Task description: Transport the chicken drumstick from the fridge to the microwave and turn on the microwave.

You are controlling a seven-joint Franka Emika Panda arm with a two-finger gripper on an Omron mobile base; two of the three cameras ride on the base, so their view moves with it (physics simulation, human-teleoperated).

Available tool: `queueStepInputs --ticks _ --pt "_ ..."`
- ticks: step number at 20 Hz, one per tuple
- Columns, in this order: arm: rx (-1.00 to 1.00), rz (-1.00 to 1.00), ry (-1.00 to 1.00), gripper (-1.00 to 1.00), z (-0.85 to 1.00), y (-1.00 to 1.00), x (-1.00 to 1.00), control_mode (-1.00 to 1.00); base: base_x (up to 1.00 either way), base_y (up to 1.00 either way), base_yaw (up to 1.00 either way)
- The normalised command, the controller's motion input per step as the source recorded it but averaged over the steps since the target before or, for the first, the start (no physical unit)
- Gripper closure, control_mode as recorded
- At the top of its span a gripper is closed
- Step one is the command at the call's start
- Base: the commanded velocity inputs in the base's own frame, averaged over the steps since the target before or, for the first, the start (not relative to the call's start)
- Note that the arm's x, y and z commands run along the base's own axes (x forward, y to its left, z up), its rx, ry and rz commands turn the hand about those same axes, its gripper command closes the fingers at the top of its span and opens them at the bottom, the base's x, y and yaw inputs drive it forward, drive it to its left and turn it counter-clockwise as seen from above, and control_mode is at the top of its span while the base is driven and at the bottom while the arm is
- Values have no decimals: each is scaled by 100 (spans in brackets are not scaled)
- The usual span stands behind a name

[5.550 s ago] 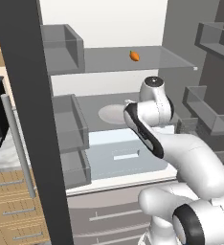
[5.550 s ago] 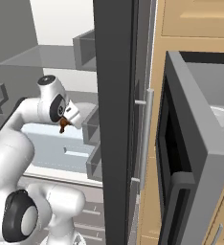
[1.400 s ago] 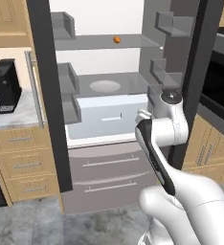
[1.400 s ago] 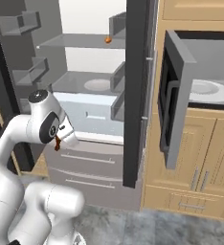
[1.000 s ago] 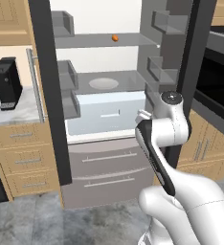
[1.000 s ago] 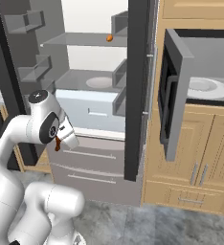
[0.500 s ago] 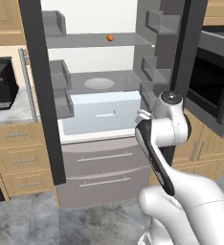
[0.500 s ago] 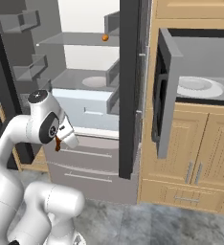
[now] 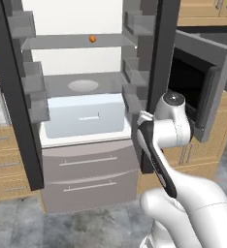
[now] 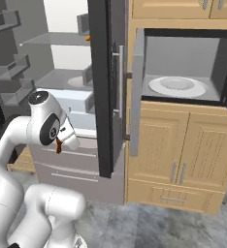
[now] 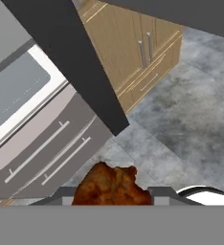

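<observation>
right base view puts the two-finger gripper at left of frame, clamped on the small reddish-brown chicken drumstick; hand view shows the meat between the fingers. the grey-framed microwave, door open, white round turntable plate bare, sits up and right of the gripper, beyond the tall dark grey fridge door edge.

Fridge shelf bears orange item; turntable plate inside microwave
</observation>
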Motion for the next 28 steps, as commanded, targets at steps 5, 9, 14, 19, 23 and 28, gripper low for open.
queueStepInputs --ticks 5,9,14,19,23,28 --pt "0 0 0 100 0 0 0 100 -2 -54 0" --pt "0 0 0 100 0 0 0 100 -7 -53 0" --pt "0 0 0 100 0 0 0 100 -15 -49 0" --pt "0 0 0 100 0 0 0 100 -30 -45 0" --pt "0 0 0 100 0 0 0 100 -38 -39 0" --pt "0 0 0 100 0 0 0 100 -10 -48 0"
